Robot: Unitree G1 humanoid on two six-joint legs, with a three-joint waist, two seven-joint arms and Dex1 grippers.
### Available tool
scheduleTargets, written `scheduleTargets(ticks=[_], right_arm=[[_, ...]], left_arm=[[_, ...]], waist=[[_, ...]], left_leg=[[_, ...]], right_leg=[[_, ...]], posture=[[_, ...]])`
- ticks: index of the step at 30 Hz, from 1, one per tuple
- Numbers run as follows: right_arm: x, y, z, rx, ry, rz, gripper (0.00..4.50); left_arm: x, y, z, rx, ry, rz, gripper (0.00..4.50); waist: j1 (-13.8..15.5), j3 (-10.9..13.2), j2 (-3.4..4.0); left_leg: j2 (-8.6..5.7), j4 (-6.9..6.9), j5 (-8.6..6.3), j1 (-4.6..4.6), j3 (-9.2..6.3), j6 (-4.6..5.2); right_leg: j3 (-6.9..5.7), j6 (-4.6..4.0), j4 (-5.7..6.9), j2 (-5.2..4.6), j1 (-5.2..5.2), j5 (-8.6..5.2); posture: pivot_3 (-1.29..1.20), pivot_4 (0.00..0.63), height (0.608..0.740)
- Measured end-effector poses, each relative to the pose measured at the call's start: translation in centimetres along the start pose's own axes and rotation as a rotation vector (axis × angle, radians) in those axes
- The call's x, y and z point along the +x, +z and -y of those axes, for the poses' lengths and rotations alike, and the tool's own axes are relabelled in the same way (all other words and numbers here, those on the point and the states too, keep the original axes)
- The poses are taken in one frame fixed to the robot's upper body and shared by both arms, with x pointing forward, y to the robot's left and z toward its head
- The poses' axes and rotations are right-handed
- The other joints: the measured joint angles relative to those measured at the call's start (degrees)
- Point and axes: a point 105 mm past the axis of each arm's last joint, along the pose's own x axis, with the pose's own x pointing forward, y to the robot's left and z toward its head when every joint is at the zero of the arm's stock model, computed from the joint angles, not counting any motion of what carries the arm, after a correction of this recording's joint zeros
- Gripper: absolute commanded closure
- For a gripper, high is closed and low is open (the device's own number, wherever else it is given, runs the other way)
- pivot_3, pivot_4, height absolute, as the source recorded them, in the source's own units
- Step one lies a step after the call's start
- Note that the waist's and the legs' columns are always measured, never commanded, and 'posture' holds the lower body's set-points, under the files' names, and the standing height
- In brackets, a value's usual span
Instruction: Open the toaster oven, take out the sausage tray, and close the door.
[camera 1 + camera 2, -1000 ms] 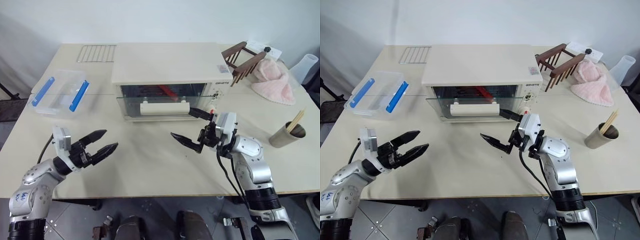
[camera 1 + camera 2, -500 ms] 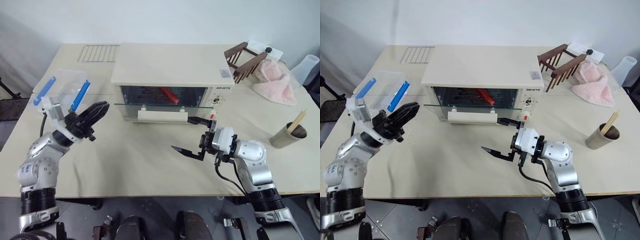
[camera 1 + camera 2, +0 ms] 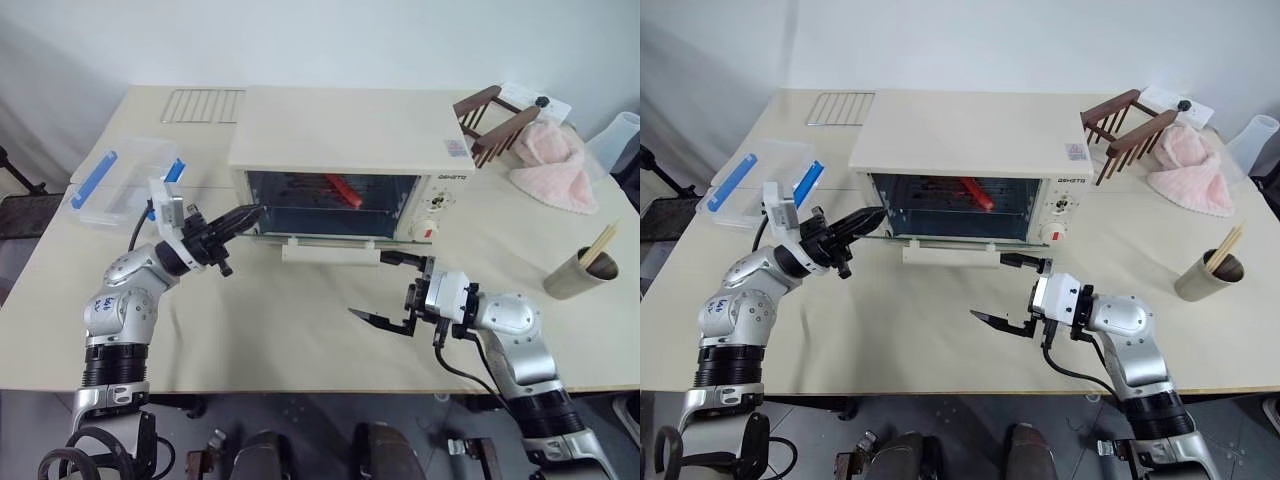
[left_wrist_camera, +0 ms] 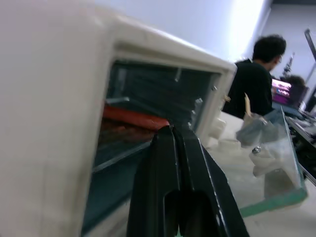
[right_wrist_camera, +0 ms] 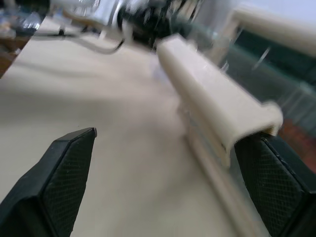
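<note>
While the table (image 3: 300,340) carries everything, the toaster oven (image 3: 340,130) is the biggest thing on it, sitting at about 12 o'clock from the table's middle, cream-white with its knobs (image 3: 436,200) on the front right. Its door (image 3: 320,232) hangs partway open, still well short of level, glass panel out front, the long bar handle (image 3: 330,252) at the leading edge. Inside the dark cavity the sausage tray (image 3: 945,195) sits on its shelf; one red sausage (image 3: 341,187) is plain to see, and the tray's edges are hard to make out behind the glare.

At 9 o'clock of the oven lies a clear plastic box (image 3: 120,180) with blue clips. A wire rack (image 3: 205,104) lies flat at 11 o'clock. At 2 o'clock stands a dark wooden rack (image 3: 495,122), tipped, with a pink cloth (image 3: 555,165) just beside it. A cup (image 3: 578,270) holding sticks sits at 4 o'clock of the oven.

Left gripper (image 3: 252,213): fingers pressed together, nothing between them, tips at the oven's front left corner just above the open door's left end. The left wrist view looks past the joined fingers (image 4: 173,168) into the cavity.

Right gripper (image 3: 383,288): spread wide, holding nothing, at 6 o'clock of the oven's knobs, its far finger (image 3: 402,258) near the handle's right end.
</note>
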Motion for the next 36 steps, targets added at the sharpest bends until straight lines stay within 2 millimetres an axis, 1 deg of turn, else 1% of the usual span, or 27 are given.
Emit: scheduleTargets(ticks=[2,4,5,7,10,12,14,15,17,18,21,23,25,27,28,30,31,32,33,36], right_arm=[[-1.8,-1.4,-1.4,0.102,0.017,-0.128,0.0],[-3.4,-2.0,-2.7,0.209,0.025,-0.229,0.0],[-4.0,-2.0,-2.9,0.239,0.022,-0.26,0.0],[-4.8,-1.4,-2.8,0.278,0.0,-0.291,0.0],[-4.8,0.0,-2.1,0.301,-0.037,-0.277,0.0],[-5.1,0.1,-2.0,0.326,-0.039,-0.3,0.0],[-5.8,0.2,-1.7,0.341,-0.039,-0.354,0.0],[-6.1,0.7,-1.5,0.336,-0.039,-0.368,0.0],[-5.9,1.3,-1.1,0.325,-0.032,-0.373,0.0],[-5.8,1.4,-1.1,0.322,-0.031,-0.369,0.0],[-5.1,2.6,-0.2,0.305,-0.026,-0.35,0.0],[-4.8,3.0,0.0,0.284,-0.006,-0.348,0.0],[-4.1,3.5,0.4,0.248,0.005,-0.323,0.0],[-2.6,4.2,1.3,0.186,-0.013,-0.255,0.0],[-1.5,4.3,2.1,0.138,-0.047,-0.212,0.0],[0.7,3.6,3.3,0.048,-0.107,-0.217,0.0],[1.5,3.0,3.8,0.012,-0.143,-0.239,0.0],[2.5,2.4,4.4,-0.03,-0.178,-0.264,0.0],[3.4,1.9,4.9,-0.056,-0.212,-0.273,0.0],[5.4,1.3,5.3,-0.135,-0.233,-0.269,0.0]], left_arm=[[-0.3,-1.4,0.4,-0.024,-0.017,-0.043,4.49],[-0.6,-2.5,0.8,-0.044,-0.026,-0.07,4.49],[-0.8,-2.8,0.9,-0.052,-0.024,-0.076,4.49],[-1.0,-3.3,1.1,-0.059,-0.026,-0.081,4.49],[-1.1,-3.9,1.4,-0.053,-0.038,-0.102,4.49],[-1.3,-4.1,1.4,-0.04,-0.04,-0.116,4.49],[-1.7,-5.0,1.6,-0.022,-0.045,-0.169,4.49],[-1.9,-5.7,1.8,-0.016,-0.049,-0.205,4.49],[-2.1,-6.7,1.9,-0.013,-0.05,-0.241,4.49],[-2.2,-6.8,1.9,-0.013,-0.048,-0.243,4.49],[-2.2,-7.0,1.8,0.028,-0.04,-0.249,4.49],[-2.2,-7.0,1.8,0.049,-0.04,-0.247,4.49],[-2.4,-7.1,1.9,0.056,-0.028,-0.236,4.49],[-2.6,-7.2,2.0,0.063,-0.019,-0.228,4.49],[-2.7,-7.3,2.0,0.063,-0.01,-0.222,4.49],[-3.1,-7.1,2.1,0.065,0.004,-0.208,4.49],[-3.1,-7.1,2.2,0.064,0.006,-0.204,4.49],[-3.5,-7.0,2.1,0.06,0.022,-0.198,4.1],[-3.7,-6.8,2.0,0.057,0.037,-0.19,3.89],[-4.4,-6.4,1.5,0.052,0.086,-0.179,2.98]], waist=[[0.42,0.0,-0.01],[0.8,0.01,-0.01],[0.89,0.02,-0.04],[0.77,0.02,-0.06],[0.74,0.03,-0.08],[0.84,0.03,-0.08],[0.85,0.03,-0.08],[0.87,0.03,-0.08],[0.86,0.02,-0.1],[0.85,0.02,-0.1],[0.88,0.02,-0.1],[0.89,0.02,-0.1],[0.88,0.02,-0.1],[0.73,-0.01,-0.15],[0.41,-0.03,-0.18],[-0.09,-0.03,-0.14],[-0.42,-0.02,-0.12],[-0.57,-0.02,-0.12],[-0.67,-0.02,-0.13],[-0.64,-0.01,-0.11]], left_leg=[[0.01,-0.01,0.0,-0.02,0.0,0.0],[0.02,0.0,0.0,-0.02,0.01,0.0],[0.03,0.0,0.01,-0.03,-0.01,0.0],[0.04,0.02,0.04,-0.02,0.03,0.03],[0.05,0.02,0.09,0.03,0.03,0.03],[0.04,0.02,0.09,0.01,0.03,0.03],[0.01,0.01,0.08,0.01,0.04,0.06],[0.01,0.0,0.07,-0.01,0.04,0.06],[0.02,0.0,0.08,-0.01,0.03,0.06],[0.02,0.0,0.07,-0.01,0.04,0.06],[0.02,0.01,0.08,0.0,0.03,0.07],[0.02,0.01,0.08,-0.01,0.02,0.08],[0.01,0.01,0.07,-0.01,0.03,0.09],[0.02,0.01,0.08,0.01,0.04,0.09],[0.04,0.01,0.09,0.04,0.07,0.07],[0.04,0.0,0.11,0.03,0.09,0.06],[0.03,0.01,0.12,-0.02,0.09,0.04],[0.03,0.0,0.13,-0.03,0.07,0.04],[0.03,0.0,0.13,-0.04,0.07,0.04],[0.01,-0.01,0.13,-0.1,0.04,0.05]], right_leg=[[-0.02,0.0,-0.03,0.0,-0.01,0.0],[-0.01,0.0,-0.03,0.0,-0.04,0.0],[-0.02,0.0,-0.03,0.01,-0.03,0.0],[0.0,-0.01,-0.12,0.01,-0.01,0.0],[0.01,-0.03,-0.3,0.01,0.0,-0.01],[0.02,-0.03,-0.33,-0.02,0.0,-0.01],[0.01,-0.02,-0.34,-0.04,0.0,-0.01],[0.0,-0.03,-0.36,-0.04,-0.01,-0.01],[-0.03,-0.03,-0.37,-0.04,-0.01,-0.01],[-0.02,-0.03,-0.38,-0.04,-0.01,-0.01],[-0.02,-0.03,-0.36,-0.07,0.0,-0.01],[-0.03,-0.03,-0.37,-0.08,0.0,-0.01],[-0.03,-0.02,-0.37,-0.1,0.0,-0.01],[-0.04,-0.02,-0.35,-0.08,0.01,-0.01],[-0.04,-0.02,-0.32,-0.07,0.0,-0.01],[-0.03,-0.03,-0.25,-0.09,-0.04,-0.01],[-0.03,-0.03,-0.12,-0.11,-0.11,-0.01],[-0.04,-0.03,0.06,-0.11,-0.12,-0.01],[-0.06,-0.03,0.09,-0.12,-0.14,-0.01],[-0.11,-0.02,0.06,-0.12,-0.15,-0.01]], posture=[[0.0,0.15,0.74],[0.0,0.15,0.74],[0.0,0.15,0.74],[0.0,0.15,0.74],[0.0,0.15,0.74],[0.0,0.15,0.74],[0.0,0.15,0.74],[0.0,0.15,0.74],[0.0,0.15,0.74],[0.0,0.15,0.74],[0.0,0.15,0.74],[0.0,0.15,0.74],[0.0,0.15,0.74],[0.0,0.15,0.74],[0.0,0.15,0.74],[0.0,0.15,0.74],[0.0,0.15,0.74],[0.0,0.15,0.74],[0.0,0.15,0.74],[0.0,0.15,0.74]])
